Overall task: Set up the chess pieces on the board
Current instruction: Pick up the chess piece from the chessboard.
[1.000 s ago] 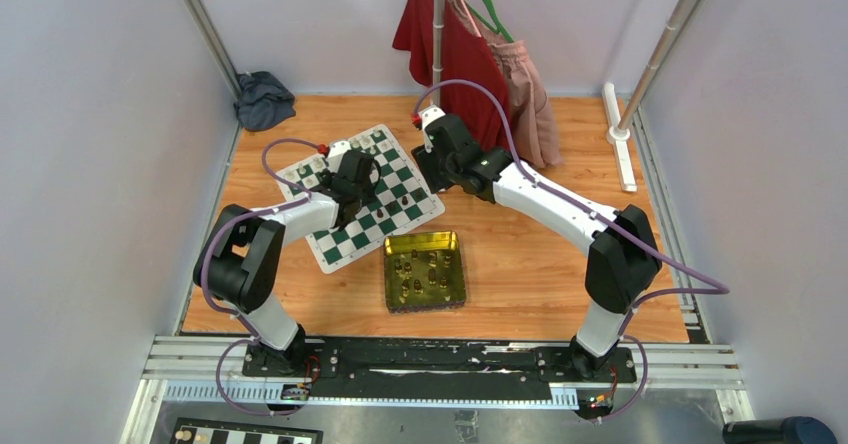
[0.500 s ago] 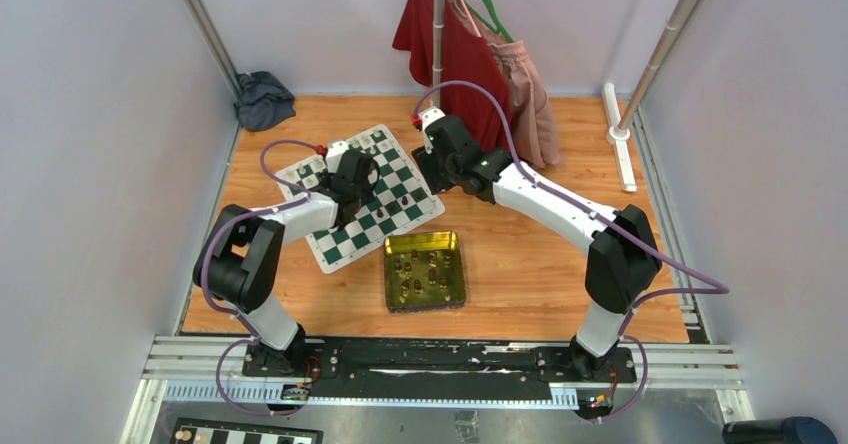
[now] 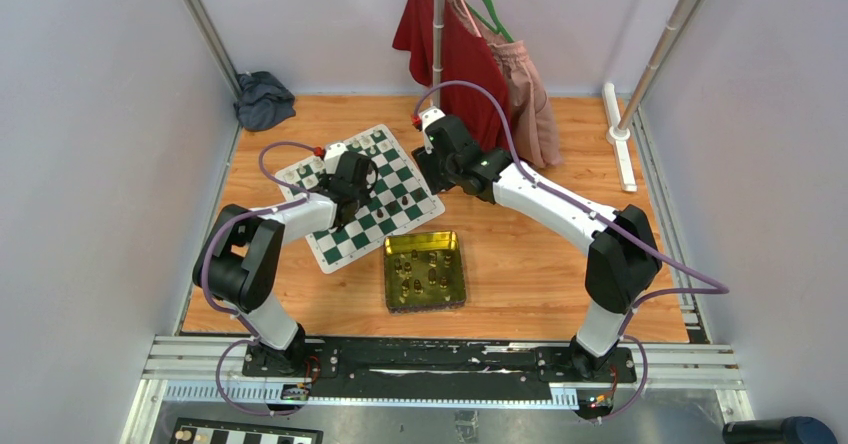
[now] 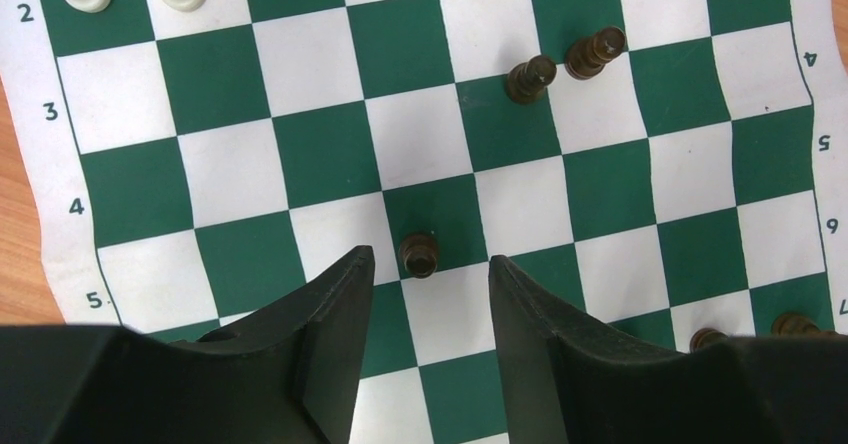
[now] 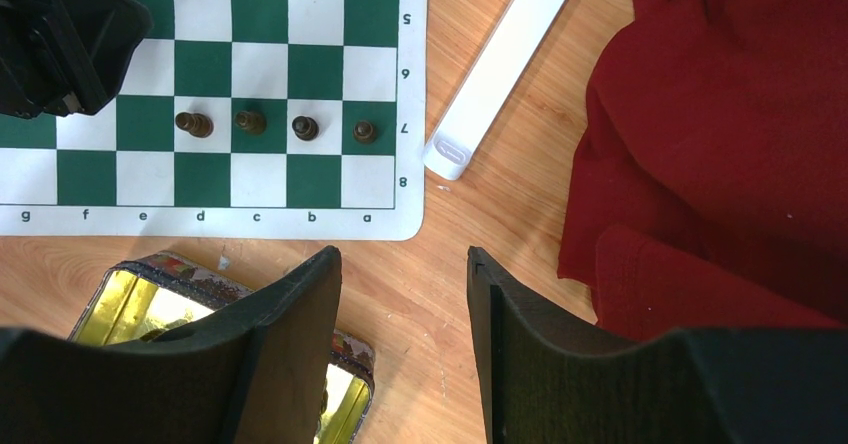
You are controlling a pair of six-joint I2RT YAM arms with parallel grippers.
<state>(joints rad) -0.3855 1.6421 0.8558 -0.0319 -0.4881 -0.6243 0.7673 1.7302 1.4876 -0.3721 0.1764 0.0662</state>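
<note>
Brown pawn mid board, untouched between part-open left gripper fingers, apparently lined up for picking; right gripper beside board, half open, empty

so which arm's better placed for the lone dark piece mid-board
Left: the left gripper hangs over the dark piece, jaws open either side. The right gripper is off the board.

Robot lab cell: white partitions, aluminium mounting rail.

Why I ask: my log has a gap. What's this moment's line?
left hand: open, around dark piece on board | right hand: open, empty, beside board
</note>
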